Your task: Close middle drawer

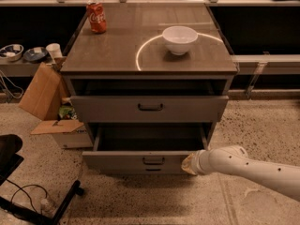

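Note:
The middle drawer (140,162) is the lower open one: a low grey front panel with a small dark handle and a deep, empty grey box, pulled out from the cabinet (225,71). My gripper (189,164) is at the right end of the drawer's front panel, against or very close to it. The white forearm reaches in from the lower right. The drawer above (150,108), with a taller front and a wider handle, stands slightly open.
A white bowl (179,39) and a red cola can (97,17) stand on the cabinet top. Cardboard boxes (44,92) sit on the floor to the left. A dark chair base (28,191) with cables is at lower left. Shelves run behind.

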Controlling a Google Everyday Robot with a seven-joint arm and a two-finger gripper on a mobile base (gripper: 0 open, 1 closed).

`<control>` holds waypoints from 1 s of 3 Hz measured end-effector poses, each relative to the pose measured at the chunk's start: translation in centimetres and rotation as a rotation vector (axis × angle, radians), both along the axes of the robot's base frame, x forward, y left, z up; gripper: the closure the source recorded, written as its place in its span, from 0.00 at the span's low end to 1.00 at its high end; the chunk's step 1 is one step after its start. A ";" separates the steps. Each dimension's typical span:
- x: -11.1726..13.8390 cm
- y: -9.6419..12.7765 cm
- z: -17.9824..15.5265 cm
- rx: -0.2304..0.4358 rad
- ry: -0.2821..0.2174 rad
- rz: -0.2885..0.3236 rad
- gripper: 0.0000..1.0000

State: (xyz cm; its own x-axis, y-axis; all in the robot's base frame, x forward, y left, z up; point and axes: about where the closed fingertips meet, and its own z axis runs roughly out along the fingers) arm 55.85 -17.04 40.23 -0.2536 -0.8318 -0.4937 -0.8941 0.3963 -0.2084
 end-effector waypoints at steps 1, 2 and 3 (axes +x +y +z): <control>2.4 -1.0 0.6 0.006 -0.008 -0.011 1.00; 2.4 -1.0 0.6 0.006 -0.008 -0.011 1.00; 4.1 -1.7 1.0 0.012 -0.013 -0.018 1.00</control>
State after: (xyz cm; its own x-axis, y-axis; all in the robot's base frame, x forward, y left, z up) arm 59.98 -18.70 41.20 -0.2617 -0.8213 -0.5069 -0.8841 0.4147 -0.2155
